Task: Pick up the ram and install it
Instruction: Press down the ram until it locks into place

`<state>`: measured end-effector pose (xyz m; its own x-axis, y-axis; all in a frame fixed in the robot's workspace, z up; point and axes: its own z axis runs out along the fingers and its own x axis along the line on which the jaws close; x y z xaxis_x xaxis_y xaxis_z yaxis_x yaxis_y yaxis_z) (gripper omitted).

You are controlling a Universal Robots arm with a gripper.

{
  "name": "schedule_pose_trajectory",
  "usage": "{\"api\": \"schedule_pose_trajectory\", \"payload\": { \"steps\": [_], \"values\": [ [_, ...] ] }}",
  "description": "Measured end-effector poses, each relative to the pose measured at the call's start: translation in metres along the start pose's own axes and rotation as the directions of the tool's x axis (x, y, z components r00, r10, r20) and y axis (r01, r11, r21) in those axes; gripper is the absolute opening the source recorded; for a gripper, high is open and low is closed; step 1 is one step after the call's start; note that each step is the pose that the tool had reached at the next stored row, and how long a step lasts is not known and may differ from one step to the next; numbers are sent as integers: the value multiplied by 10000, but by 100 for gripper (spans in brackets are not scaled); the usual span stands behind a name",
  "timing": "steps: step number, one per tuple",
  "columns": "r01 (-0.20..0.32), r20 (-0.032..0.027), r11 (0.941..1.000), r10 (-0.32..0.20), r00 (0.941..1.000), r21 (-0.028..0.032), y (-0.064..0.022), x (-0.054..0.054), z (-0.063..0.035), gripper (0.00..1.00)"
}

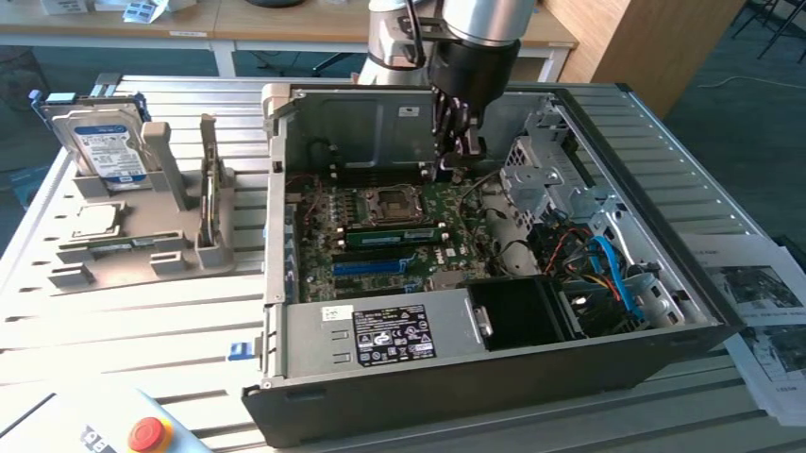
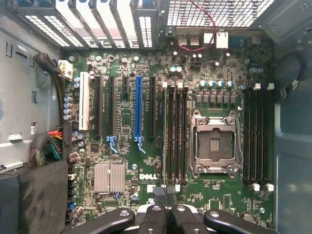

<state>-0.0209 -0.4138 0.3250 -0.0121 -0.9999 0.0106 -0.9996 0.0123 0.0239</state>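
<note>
The ram point(image 1: 391, 236) is a long green stick standing in a slot on the motherboard, just beside the empty processor socket point(image 1: 384, 202). In the wrist view that bank of slots point(image 2: 174, 139) runs lengthwise next to the socket point(image 2: 214, 144), and the ram there is edge-on and hard to single out. My gripper point(image 1: 456, 168) hangs above the board's far side, inside the open computer case point(image 1: 504, 373), clear of the ram. Its fingers point(image 2: 155, 214) are pressed together with nothing between them, so the gripper point(image 2: 166, 207) is shut.
A grey holder point(image 1: 139, 255) at the exterior view's left carries a silver-and-blue hard drive point(image 1: 108, 151) and a square processor chip point(image 1: 94, 219). Cables and a drive cage point(image 1: 592, 255) crowd the case's right side. A red stop button point(image 1: 149, 434) and papers point(image 1: 756, 302) lie outside the case.
</note>
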Motion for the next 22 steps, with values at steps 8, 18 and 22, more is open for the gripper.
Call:
{"api": "schedule_pose_trajectory", "payload": {
  "steps": [8, 18, 22],
  "values": [
    [1, -2, 10000, -1, 10000, -1, -3, 0, 126, 10],
    [1, -3, 10000, -1, 10000, -1, -7, -2, 306, 10],
    [0, -2, 10000, 0, 10000, -1, -9, -3, 363, 10]
  ]
}}
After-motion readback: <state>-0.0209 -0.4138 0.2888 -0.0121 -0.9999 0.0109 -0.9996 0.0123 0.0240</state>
